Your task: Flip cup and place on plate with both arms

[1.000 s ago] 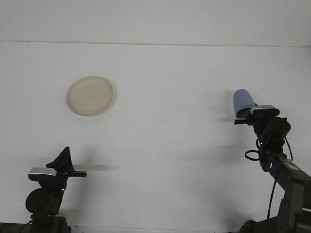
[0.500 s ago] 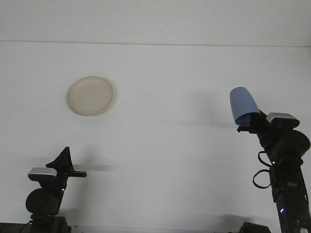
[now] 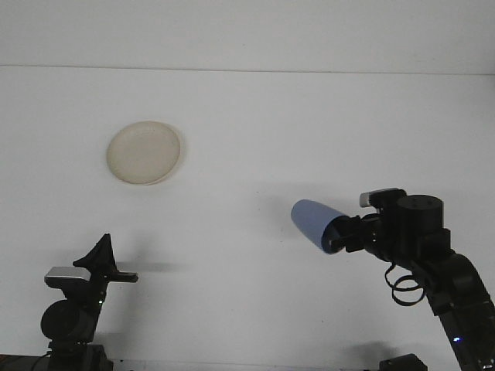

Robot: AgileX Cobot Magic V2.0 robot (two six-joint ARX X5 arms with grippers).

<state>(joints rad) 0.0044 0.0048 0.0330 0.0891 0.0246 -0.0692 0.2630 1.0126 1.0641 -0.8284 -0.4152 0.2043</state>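
No text, label, brand, number or sign could be read anywhere (not on the blue cup (image 3: 315, 223), the plate (image 3: 145, 152), the white desk (image 3: 255, 124) or either arm); the small lights on the arms carried no lettering

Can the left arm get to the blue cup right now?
Probably yes. The blue cup is held out sideways by the right gripper, its closed end pointing toward the left gripper. Only bare white table lies between them; the plate sits farther back.
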